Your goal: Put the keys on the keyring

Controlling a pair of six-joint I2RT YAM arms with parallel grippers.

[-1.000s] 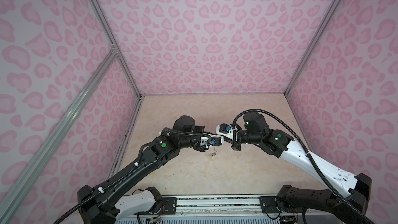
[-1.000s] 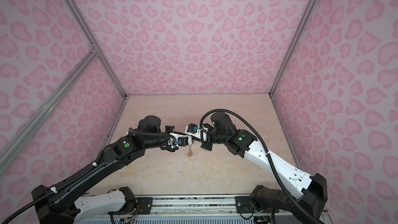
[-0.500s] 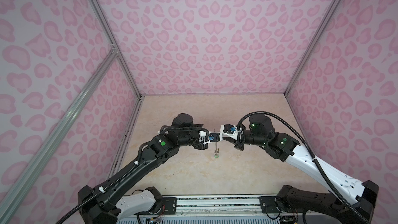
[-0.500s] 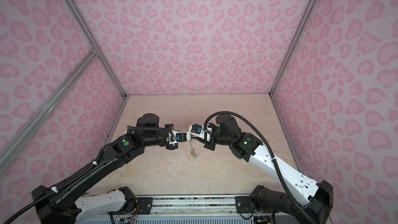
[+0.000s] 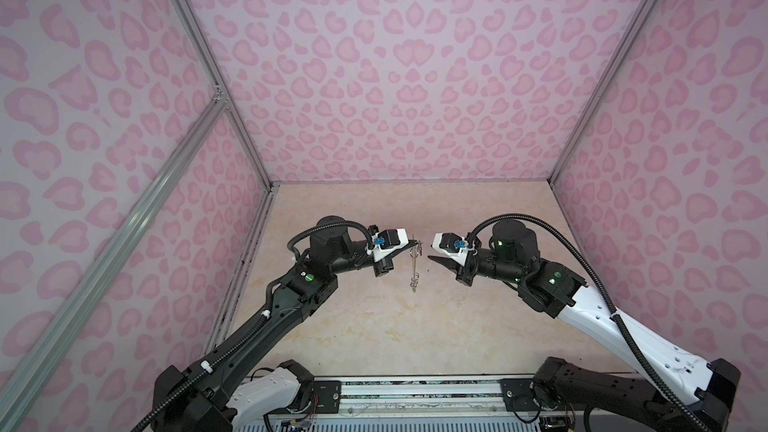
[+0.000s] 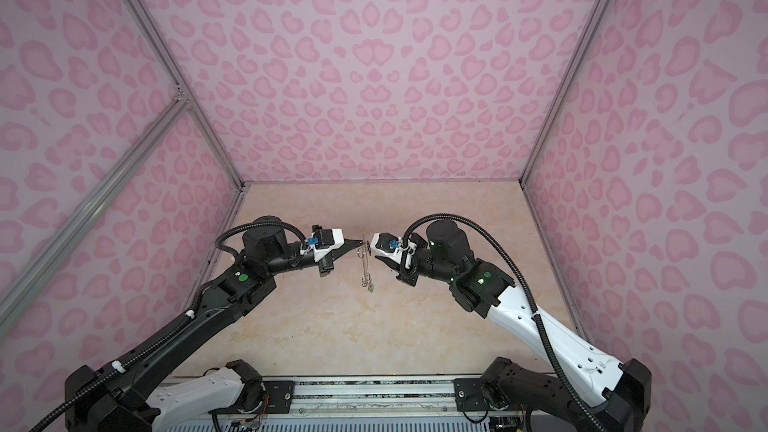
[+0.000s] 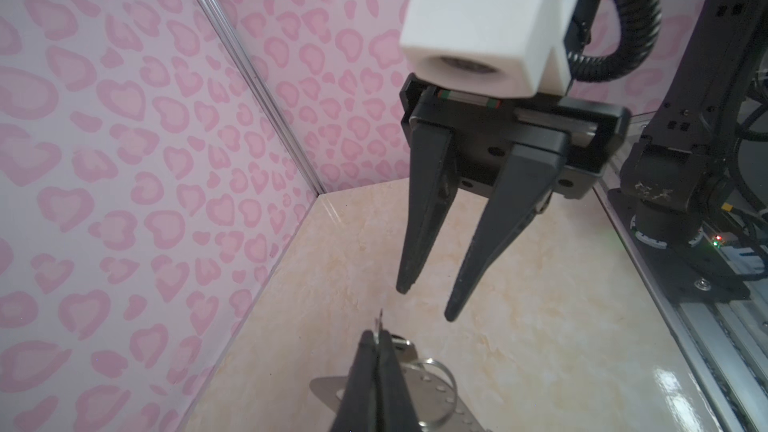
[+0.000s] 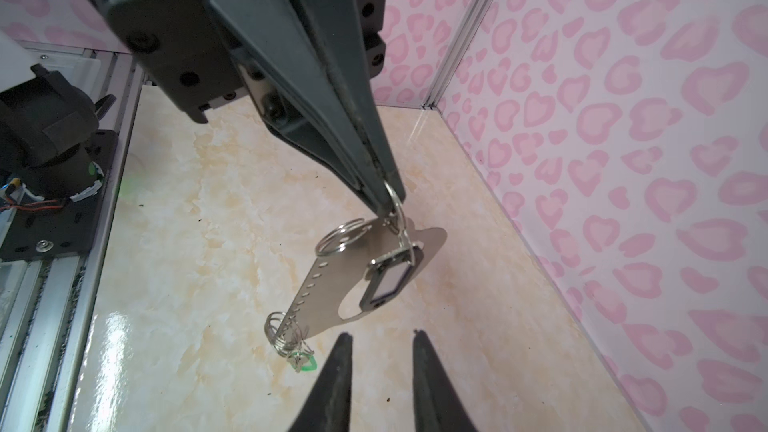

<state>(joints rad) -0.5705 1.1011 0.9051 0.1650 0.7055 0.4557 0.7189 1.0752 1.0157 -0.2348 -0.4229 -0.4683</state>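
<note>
The keyring (image 8: 332, 284), a flat grey plate with a row of small holes and split rings, hangs in the air above the floor, seen in both top views (image 5: 414, 261) (image 6: 365, 263). My left gripper (image 8: 388, 205) (image 7: 376, 338) is shut on a split ring at the plate's top end. The black-tagged key (image 8: 388, 280) hangs from that end against the plate. The green-tagged key (image 8: 305, 363) (image 5: 414, 289) dangles from the ring cluster at the low end. My right gripper (image 8: 381, 336) (image 7: 428, 301) (image 5: 432, 258) stands open and empty, a short way off to the right.
The beige marble floor (image 5: 415, 326) lies below. Pink patterned walls (image 5: 395, 76) close in the back and both sides. A metal rail (image 5: 415, 388) with both arm bases runs along the front edge.
My right gripper has opened and drawn back to the right, away from the keyring. The left gripper still holds the keyring, which now hangs from it alone.
</note>
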